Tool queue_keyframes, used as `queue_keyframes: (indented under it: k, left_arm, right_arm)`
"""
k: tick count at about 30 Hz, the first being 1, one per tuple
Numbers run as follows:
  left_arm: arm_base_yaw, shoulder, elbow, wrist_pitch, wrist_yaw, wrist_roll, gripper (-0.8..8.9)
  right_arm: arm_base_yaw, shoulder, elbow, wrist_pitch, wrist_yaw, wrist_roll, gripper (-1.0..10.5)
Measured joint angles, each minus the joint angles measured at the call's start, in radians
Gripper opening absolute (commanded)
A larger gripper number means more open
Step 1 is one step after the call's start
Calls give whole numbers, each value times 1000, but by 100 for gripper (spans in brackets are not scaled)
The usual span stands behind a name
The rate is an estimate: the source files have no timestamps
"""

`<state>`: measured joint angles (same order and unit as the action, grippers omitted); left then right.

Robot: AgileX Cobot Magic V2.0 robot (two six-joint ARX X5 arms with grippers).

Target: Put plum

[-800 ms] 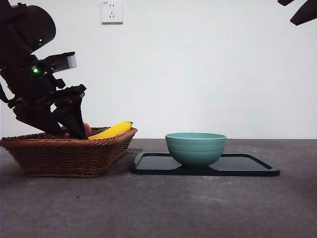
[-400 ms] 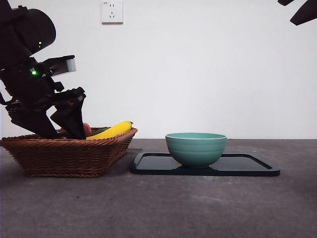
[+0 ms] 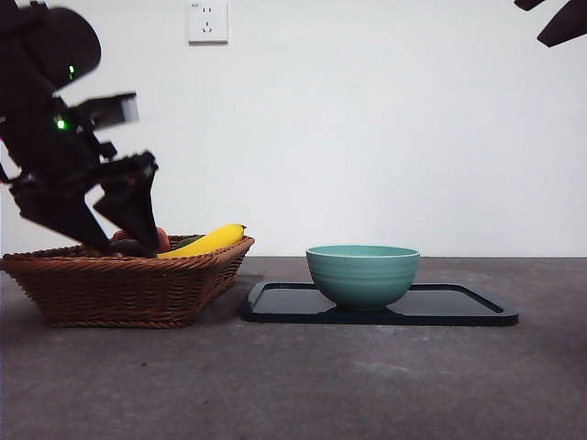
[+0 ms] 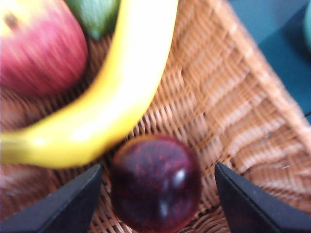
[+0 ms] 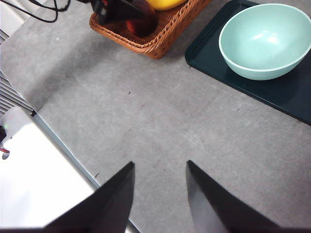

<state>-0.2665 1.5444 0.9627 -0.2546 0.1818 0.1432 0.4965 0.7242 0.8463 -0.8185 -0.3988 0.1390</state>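
The basket [image 3: 124, 284] sits on the grey surface [image 3: 303, 376] and holds the plum [image 4: 155, 182], a banana [image 4: 112, 97], a red apple [image 4: 41, 46] and something green [image 4: 95, 14] that I cannot identify. The plum sits over the wicker floor, just beside the banana's curve, near one sloping wall. It is round and glossy, so I can make out no long axis or pointing end; the picture is blurred. My left hand [image 4: 158, 204] is in the basket with its jaws apart, one on each side of the plum; I cannot tell whether either touches it. Beside the basket a dark tray [image 3: 459, 312] carries a teal bowl [image 3: 362, 275], which shows nothing inside. My right hand [image 5: 158, 194] hangs above bare surface, well apart from the basket, its jaws spread.
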Motion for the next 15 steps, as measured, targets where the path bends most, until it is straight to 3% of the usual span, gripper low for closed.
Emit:
queue_keyframes:
  k: [9,15]
  left_arm:
    - [-19,-152,24,-34,5,-3,375]
    - [-44,-269,24,-88,122,-28,374]
  right_arm:
    - [0,0,0,0,0,0,172]
    - [0,0,0,9,0,0,172]
